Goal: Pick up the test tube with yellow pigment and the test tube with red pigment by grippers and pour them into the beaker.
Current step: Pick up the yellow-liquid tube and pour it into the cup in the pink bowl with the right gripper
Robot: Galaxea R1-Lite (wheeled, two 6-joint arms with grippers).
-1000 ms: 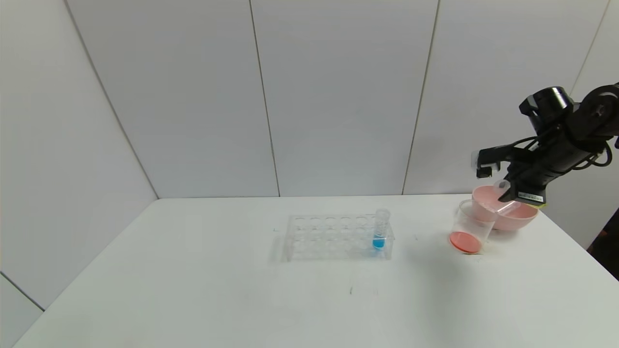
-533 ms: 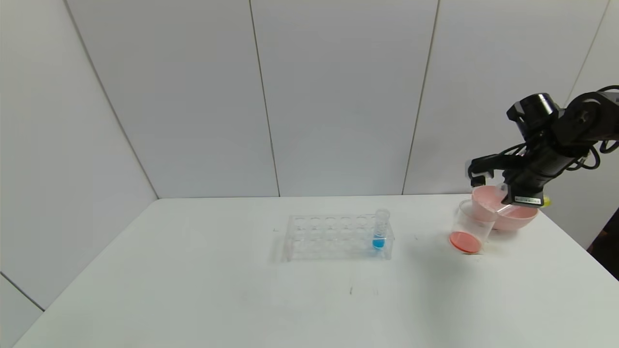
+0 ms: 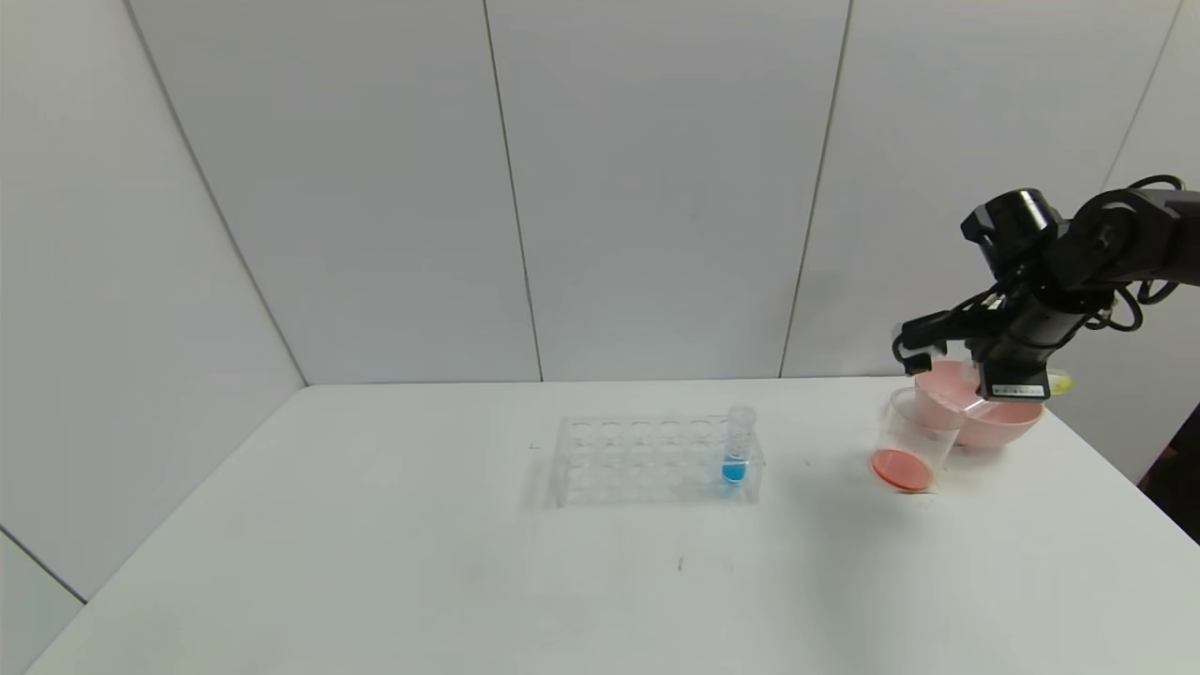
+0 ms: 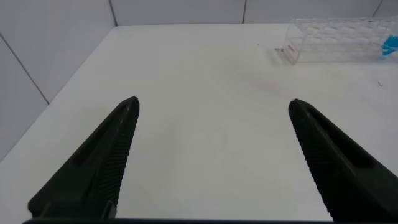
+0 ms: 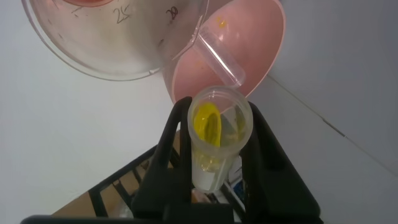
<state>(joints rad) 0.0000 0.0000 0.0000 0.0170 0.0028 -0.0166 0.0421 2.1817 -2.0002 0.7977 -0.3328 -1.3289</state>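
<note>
We counted three tubes: the test tube with yellow pigment (image 5: 219,134) sat clamped in our right claw (image 5: 217,146) above the pink bowl (image 3: 994,424), an emptied tube (image 5: 219,57) lay in that bowl, and a blue-liquid tube (image 3: 738,448) stood in the one rack (image 3: 619,459). One beaker (image 3: 909,441), holding red-orange liquid, stood on the desk (image 3: 375,562) just beside the bowl. Our left claw (image 4: 211,155) hung open over bare desk.

Black right arm (image 3: 1059,291) – looped cables, ridged pointed fingers (image 4: 99,165)
</note>
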